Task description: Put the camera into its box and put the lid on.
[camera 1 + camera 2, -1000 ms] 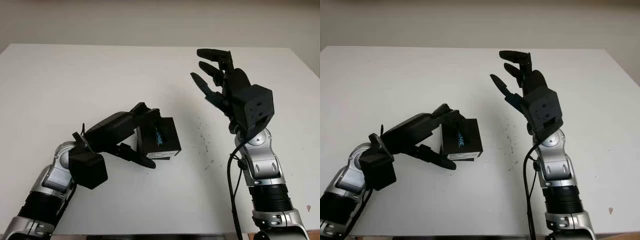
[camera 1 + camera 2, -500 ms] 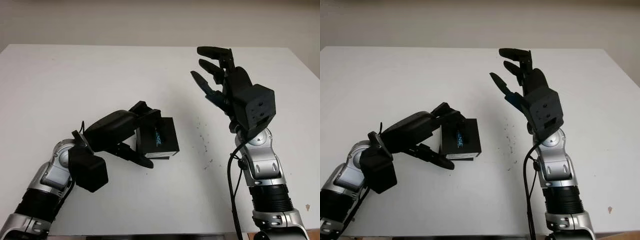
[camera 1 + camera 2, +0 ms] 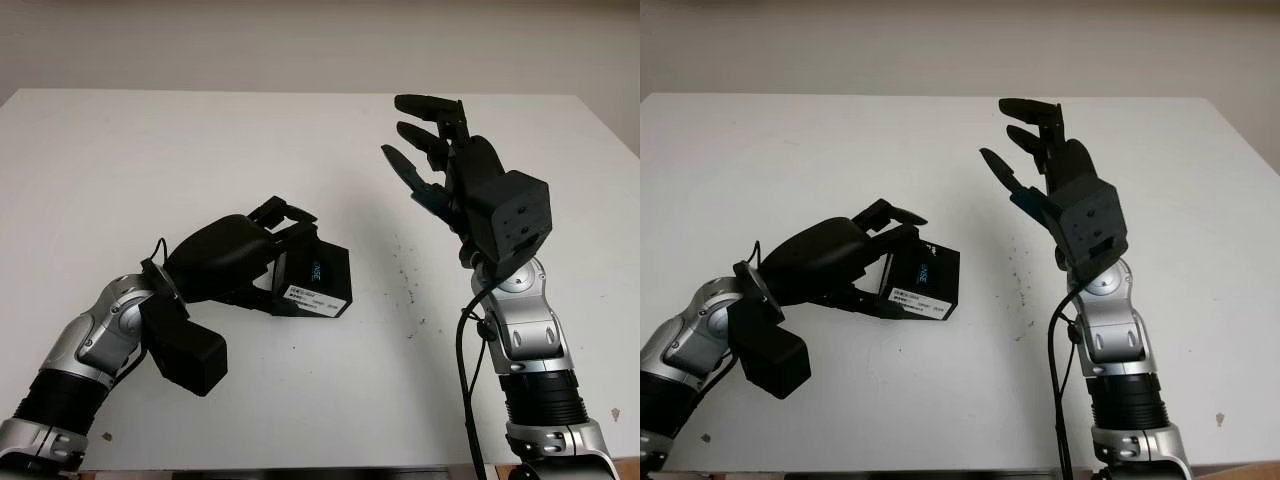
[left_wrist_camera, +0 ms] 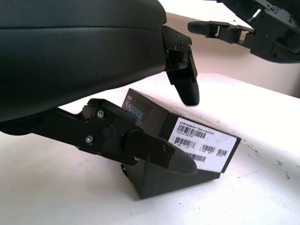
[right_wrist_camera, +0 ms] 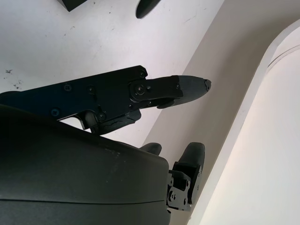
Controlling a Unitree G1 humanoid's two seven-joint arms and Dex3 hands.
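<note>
Both hands are seen over the white tabletop (image 3: 150, 160). Left hand (image 3: 262, 262) is clamped on the black box (image 3: 318, 282): thumb along its labelled side, fingers (image 4: 183, 84) over its top. Box is tipped up on one edge, left of tabletop centre, barcode label facing the camera. Right hand (image 3: 440, 150) is held raised, well apart to the right, open and holding nothing
</note>
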